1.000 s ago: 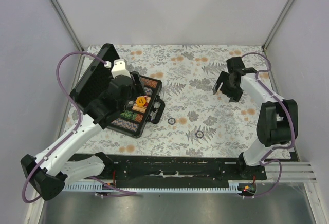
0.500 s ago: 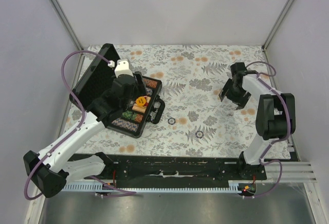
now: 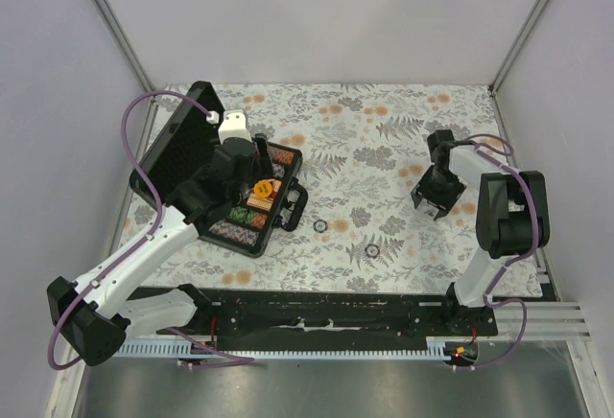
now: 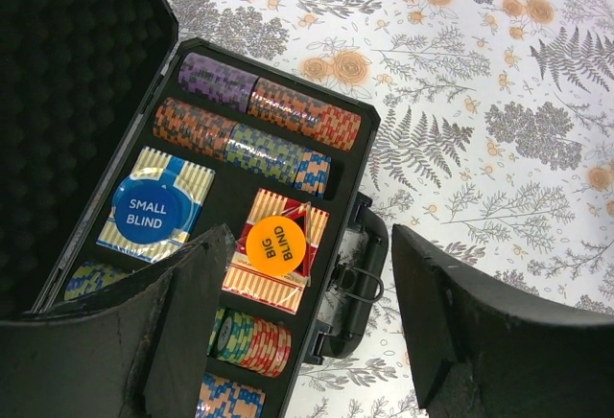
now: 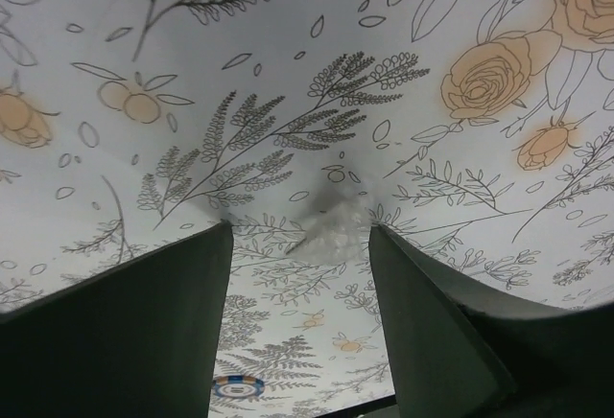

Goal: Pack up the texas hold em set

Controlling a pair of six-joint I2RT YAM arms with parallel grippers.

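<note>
The black briefcase lies open at the left, lid raised. In the left wrist view its tray holds rows of multicoloured chips, a blue SMALL BLIND disc, and an orange BIG BLIND disc over a red-marked triangle on the reddish card deck. My left gripper hovers open and empty above the tray. Two loose chips lie on the cloth. My right gripper is open, low over the cloth, with a small crumpled clear scrap at its fingertips.
The case handle sticks out toward the table middle. A blue-and-white chip shows behind the right fingers. Floral cloth covers the table; white walls close in the back and sides.
My right gripper has moved nearer and down toward the cloth. My left gripper has hardly moved over the open case.
</note>
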